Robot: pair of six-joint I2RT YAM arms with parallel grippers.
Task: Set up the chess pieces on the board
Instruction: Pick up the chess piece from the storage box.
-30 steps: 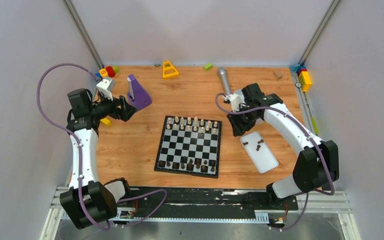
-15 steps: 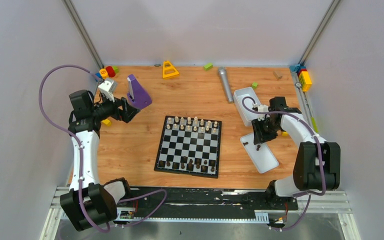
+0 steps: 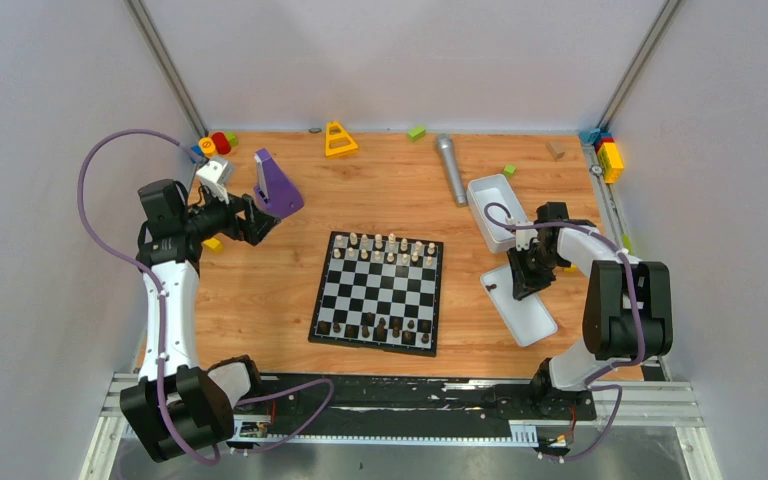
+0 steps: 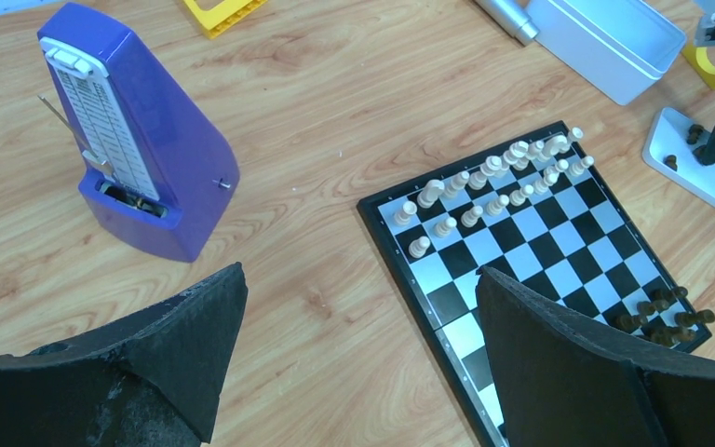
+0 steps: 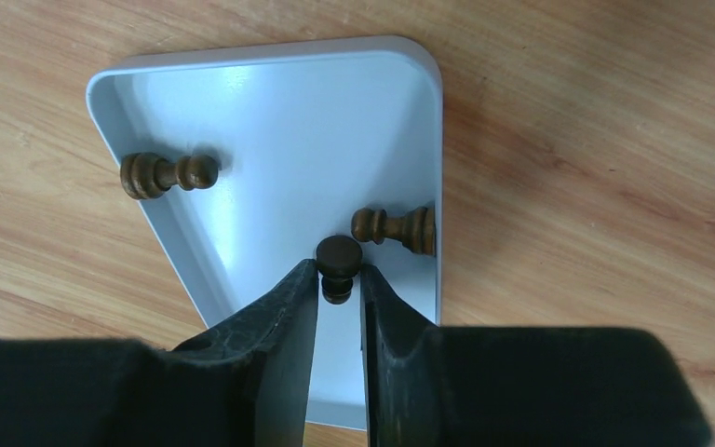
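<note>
Your right gripper (image 5: 339, 275) pinched a dark pawn (image 5: 338, 256) tipped over in the tray (image 5: 270, 112), to the right of the board (image 3: 380, 290). Two other pawns (image 5: 156, 174) lay on their sides there. On the board, cream pieces (image 3: 385, 246) sat on the far rows and dark ones (image 3: 380, 328) on the near edge. Your left gripper (image 4: 361, 279) hung wide open near the metronome (image 4: 140, 140).
</note>
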